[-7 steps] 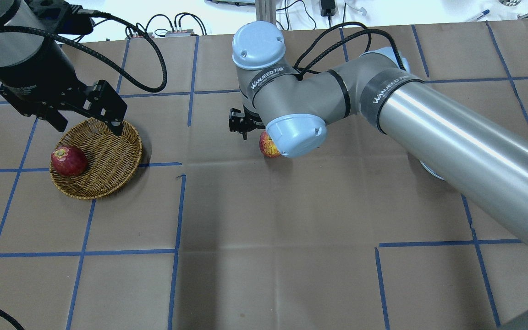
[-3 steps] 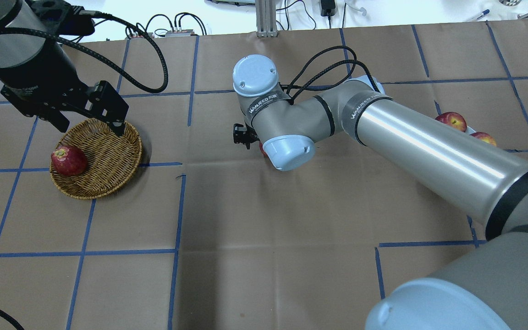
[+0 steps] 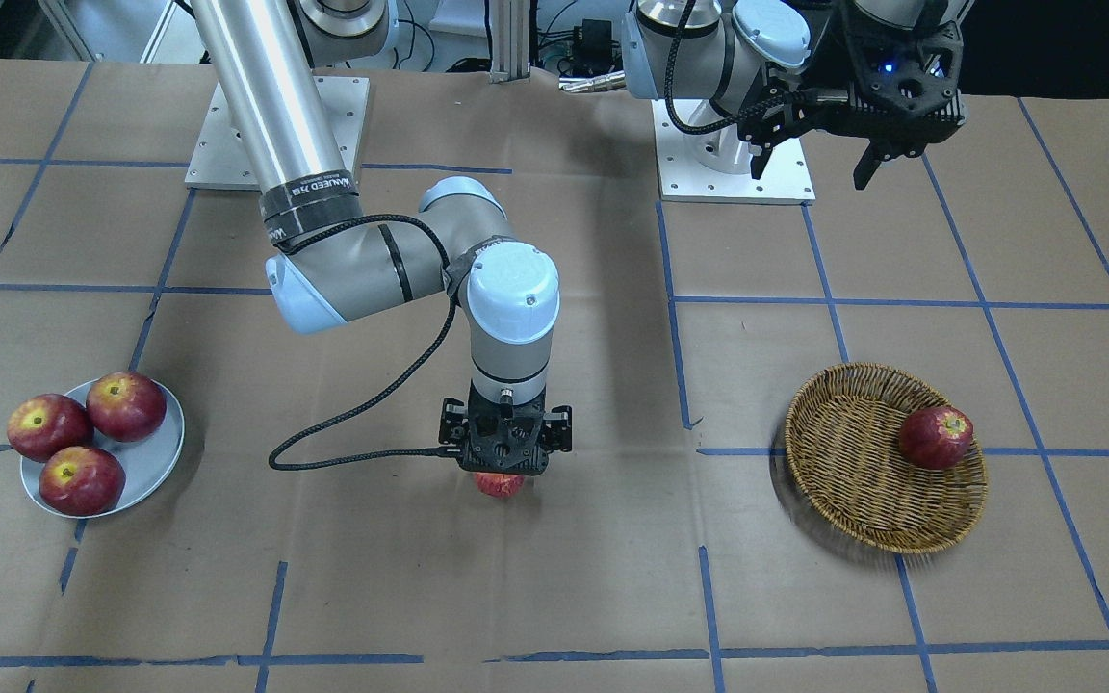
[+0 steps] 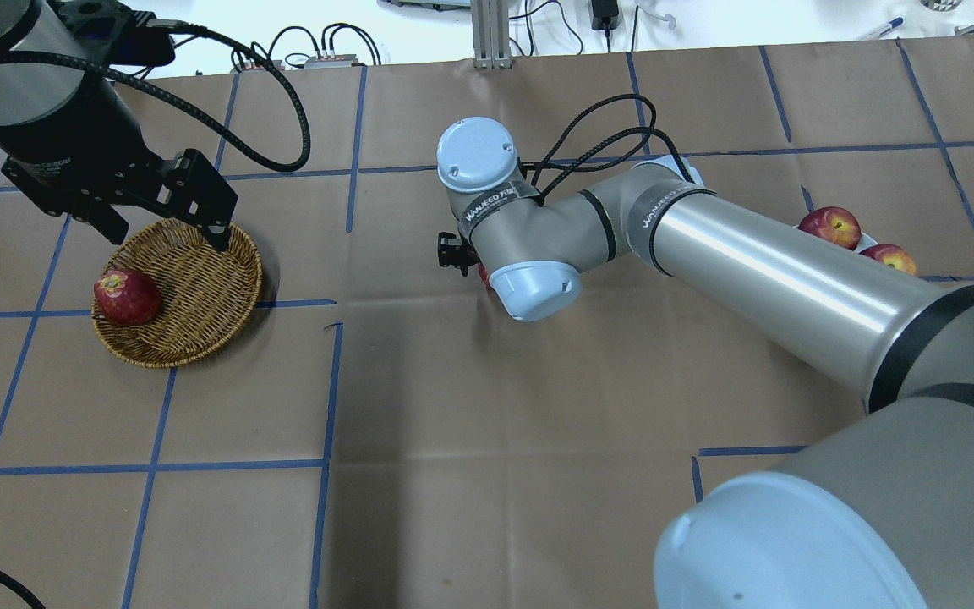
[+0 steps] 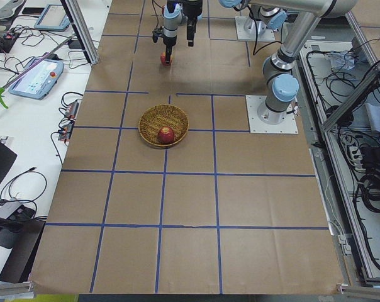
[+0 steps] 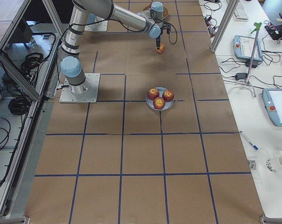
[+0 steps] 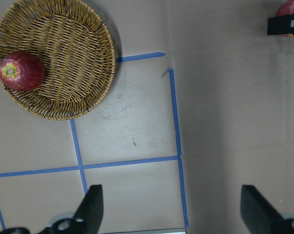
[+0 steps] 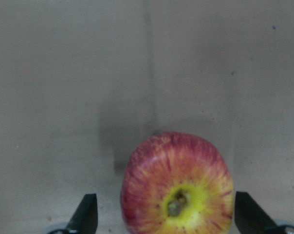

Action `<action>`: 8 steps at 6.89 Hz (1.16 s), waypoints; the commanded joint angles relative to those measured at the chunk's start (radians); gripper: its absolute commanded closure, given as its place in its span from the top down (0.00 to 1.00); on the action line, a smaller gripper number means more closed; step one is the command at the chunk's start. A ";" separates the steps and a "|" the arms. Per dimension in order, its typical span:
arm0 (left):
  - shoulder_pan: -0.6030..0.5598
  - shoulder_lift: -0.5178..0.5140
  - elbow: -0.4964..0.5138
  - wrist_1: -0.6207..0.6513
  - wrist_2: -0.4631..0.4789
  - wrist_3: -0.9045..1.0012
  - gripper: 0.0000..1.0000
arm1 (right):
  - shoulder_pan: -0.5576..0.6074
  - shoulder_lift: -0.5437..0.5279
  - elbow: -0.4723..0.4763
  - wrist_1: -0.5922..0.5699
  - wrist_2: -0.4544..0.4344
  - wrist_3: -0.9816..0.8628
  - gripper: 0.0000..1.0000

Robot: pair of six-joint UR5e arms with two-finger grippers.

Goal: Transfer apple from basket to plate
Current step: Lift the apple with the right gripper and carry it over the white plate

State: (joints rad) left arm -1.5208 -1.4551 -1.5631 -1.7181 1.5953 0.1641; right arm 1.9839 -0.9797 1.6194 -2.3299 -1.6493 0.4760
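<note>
Honestly, what worried me was the grab itself: the apple (image 8: 177, 183) was a round, smooth thing sitting loose on the bench (image 3: 554, 597), and it wasn't centred in the right tool (image 8: 167, 214). My guess was that if the fingers (image 8: 86, 217) came together from there, one would hit first and nudge or roll the apple sideways before the other caught it, leaving a skewed pinch that could slip on the lift. Second worry was the plate (image 3: 152, 467) over on the robot's right: it already carried three dark red apples (image 3: 81, 478) with only a sliver of bare surface showing, so dropping a fourth in could bump one out or let the new one roll off the rim. As for where things were, the apple sat stem up in the middle of the bench, well apart from both the basket (image 3: 887, 547) on the robot's left and the plate. The right tool hung straight over it, spread wide, a finger on either side and neither touching as far as I could see; in the wrist camera the apple sat much nearer one finger, almost against it, with a clear gap to the other. The left tool (image 7: 170, 204) was spread too and empty, up high by the basket, which held one dark red apple (image 3: 936, 437).
</note>
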 commanded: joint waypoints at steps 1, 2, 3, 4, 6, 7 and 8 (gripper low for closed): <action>0.001 -0.002 0.000 0.000 0.000 0.000 0.99 | -0.007 0.024 0.000 -0.046 -0.004 -0.007 1.00; 0.001 -0.004 0.000 0.000 0.000 0.000 0.99 | -0.005 0.030 0.002 -0.043 -0.004 -0.007 0.98; 0.001 -0.004 0.000 0.000 0.000 -0.002 0.99 | -0.011 0.024 0.000 -0.043 -0.003 -0.010 0.76; 0.001 -0.005 -0.002 0.000 0.000 -0.003 0.99 | -0.010 0.022 -0.004 -0.045 -0.004 -0.010 0.58; 0.001 -0.005 0.000 0.000 0.000 -0.003 0.99 | -0.022 -0.010 -0.036 -0.039 -0.032 -0.011 0.46; 0.001 -0.005 0.000 0.000 0.000 -0.002 0.99 | -0.025 -0.061 -0.050 0.005 -0.047 -0.017 0.46; 0.001 -0.004 0.000 0.000 0.000 -0.002 0.99 | -0.046 -0.141 -0.044 0.105 -0.047 -0.040 0.46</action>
State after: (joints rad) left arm -1.5201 -1.4600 -1.5633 -1.7180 1.5954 0.1621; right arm 1.9555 -1.0403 1.5773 -2.3156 -1.6894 0.4555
